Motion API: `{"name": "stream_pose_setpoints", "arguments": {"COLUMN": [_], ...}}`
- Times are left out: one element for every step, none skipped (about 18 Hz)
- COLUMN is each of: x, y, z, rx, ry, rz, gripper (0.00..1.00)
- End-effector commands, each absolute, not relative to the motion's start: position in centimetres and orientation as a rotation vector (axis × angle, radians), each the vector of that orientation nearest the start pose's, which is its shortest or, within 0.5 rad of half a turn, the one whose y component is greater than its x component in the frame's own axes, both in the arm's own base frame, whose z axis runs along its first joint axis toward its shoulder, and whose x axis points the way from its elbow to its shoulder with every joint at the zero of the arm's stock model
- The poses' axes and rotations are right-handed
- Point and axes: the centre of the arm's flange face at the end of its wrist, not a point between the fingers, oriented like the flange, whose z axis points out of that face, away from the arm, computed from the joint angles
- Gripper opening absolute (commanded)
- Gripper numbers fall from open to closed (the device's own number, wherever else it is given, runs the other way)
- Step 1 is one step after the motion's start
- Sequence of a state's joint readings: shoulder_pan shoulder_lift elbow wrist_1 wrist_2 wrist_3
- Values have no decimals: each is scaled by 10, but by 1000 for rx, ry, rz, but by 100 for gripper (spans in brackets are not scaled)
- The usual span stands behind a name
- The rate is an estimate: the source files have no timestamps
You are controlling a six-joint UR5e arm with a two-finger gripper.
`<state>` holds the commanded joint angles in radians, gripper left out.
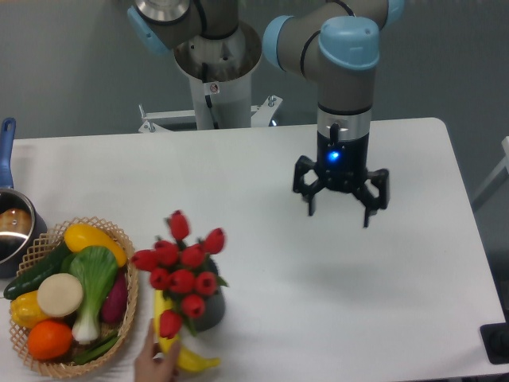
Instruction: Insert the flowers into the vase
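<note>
Gripper point(340, 198), fingers spread wide and empty, above the table; flowers point(182, 267) already upright in vase point(208, 310), well apart to its lower left, so withdrawal should stay high and clear of the bunch.

There is only one camera. It sits high up in front of the white table point(238, 183) and looks down at it on a slant. It is far enough to see almost the whole tabletop. The robot's base point(216, 79) stands at the far edge. The nearest edge is probably cut off.
</note>
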<state>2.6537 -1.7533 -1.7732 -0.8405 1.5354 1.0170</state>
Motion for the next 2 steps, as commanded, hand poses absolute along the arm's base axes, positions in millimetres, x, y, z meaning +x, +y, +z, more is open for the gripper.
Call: {"name": "stream_pose_setpoints", "arguments": {"x": [-441, -441], "y": [378, 374], "z": [367, 362], "rx": [-2936, -2953], "ry": [-96, -97], "rz": [421, 418], "gripper": [100, 100]}}
